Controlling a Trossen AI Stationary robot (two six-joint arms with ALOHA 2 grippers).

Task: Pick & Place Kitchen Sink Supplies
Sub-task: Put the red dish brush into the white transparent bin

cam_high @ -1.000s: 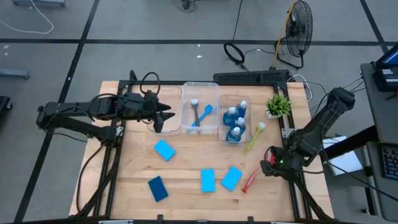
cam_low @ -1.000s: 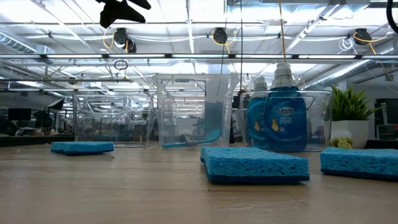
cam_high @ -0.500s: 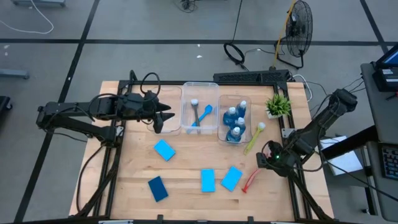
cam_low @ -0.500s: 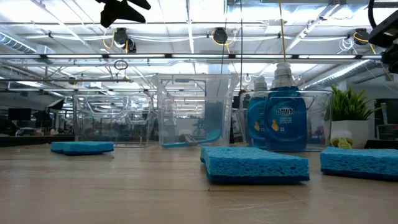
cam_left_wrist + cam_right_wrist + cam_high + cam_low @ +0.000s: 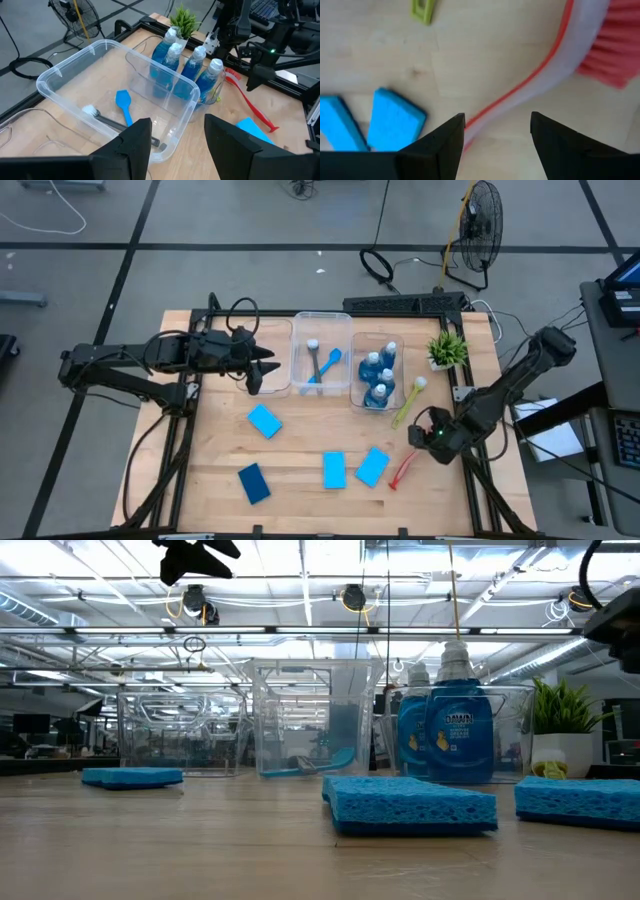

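Wooden table, red brush under open right hand

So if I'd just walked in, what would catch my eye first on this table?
Probably the cluster of blue bottles packed into a clear bin at the back of the table, beside the small green plant. Then the blue sponges scattered flat across the front. At the right edge, the right gripper hangs open over a red brush, while the left gripper waits open by the bins.
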